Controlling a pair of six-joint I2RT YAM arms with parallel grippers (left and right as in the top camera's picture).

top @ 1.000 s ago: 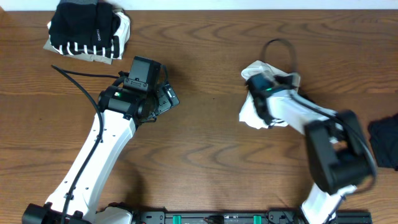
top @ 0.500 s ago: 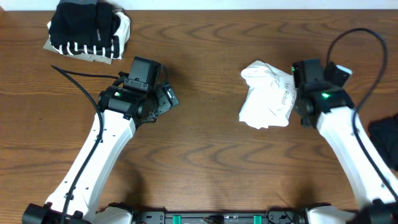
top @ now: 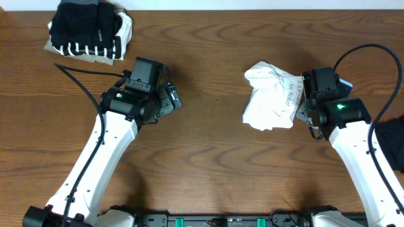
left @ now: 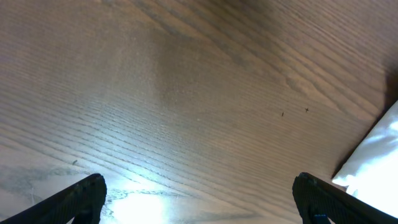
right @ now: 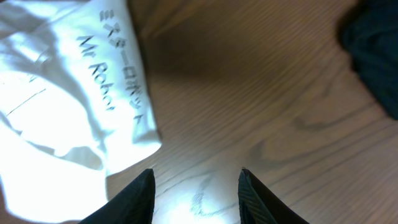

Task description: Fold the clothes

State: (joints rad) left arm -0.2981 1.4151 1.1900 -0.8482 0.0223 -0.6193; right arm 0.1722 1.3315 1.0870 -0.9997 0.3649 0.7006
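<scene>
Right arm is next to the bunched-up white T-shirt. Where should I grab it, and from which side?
Grip the white T-shirt by its right-hand flap, the one with the dark lettering. That flap lies flat on the table and ends in a free corner. The rest is a crumpled mound with no clean edge. Come in low from the right with the right gripper, which is open just beside that corner.

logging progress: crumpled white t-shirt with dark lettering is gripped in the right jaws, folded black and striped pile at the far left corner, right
Not gripped. The right wrist view shows the right jaws apart over the wooden table, the crumpled white T-shirt with dark lettering lying beside them. The folded black and striped pile does sit at the far left corner.
</scene>
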